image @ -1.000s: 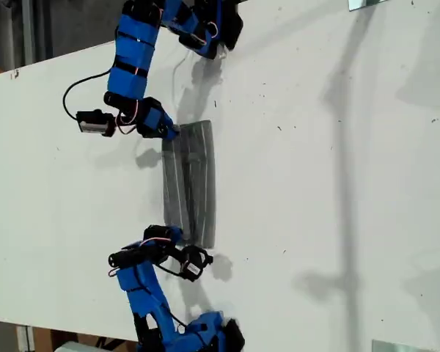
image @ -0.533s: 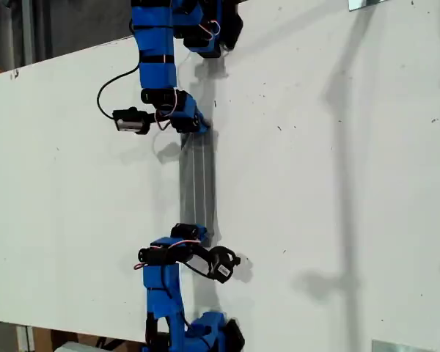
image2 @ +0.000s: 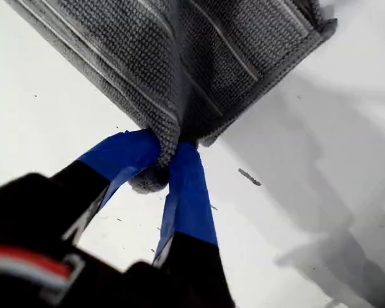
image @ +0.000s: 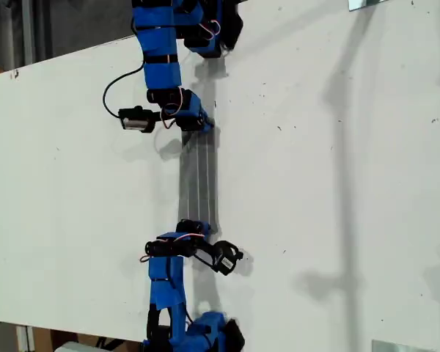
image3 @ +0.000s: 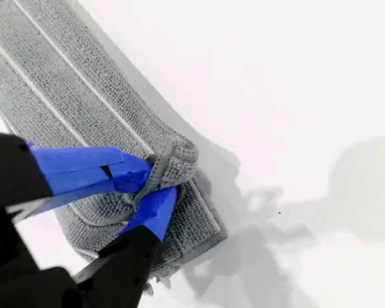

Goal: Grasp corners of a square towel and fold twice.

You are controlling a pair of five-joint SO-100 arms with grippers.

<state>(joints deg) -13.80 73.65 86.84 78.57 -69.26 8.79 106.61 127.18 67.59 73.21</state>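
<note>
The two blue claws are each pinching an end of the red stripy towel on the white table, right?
Not quite: the towel is grey with thin white stripes, not red, as the exterior view shows. The rest is right: my first gripper and my second gripper each pinch an end of it on the white table.

The towel [image: 199,183] lies mid-frame in the exterior view on the table [image: 337,183], between two arms above and below.
</note>
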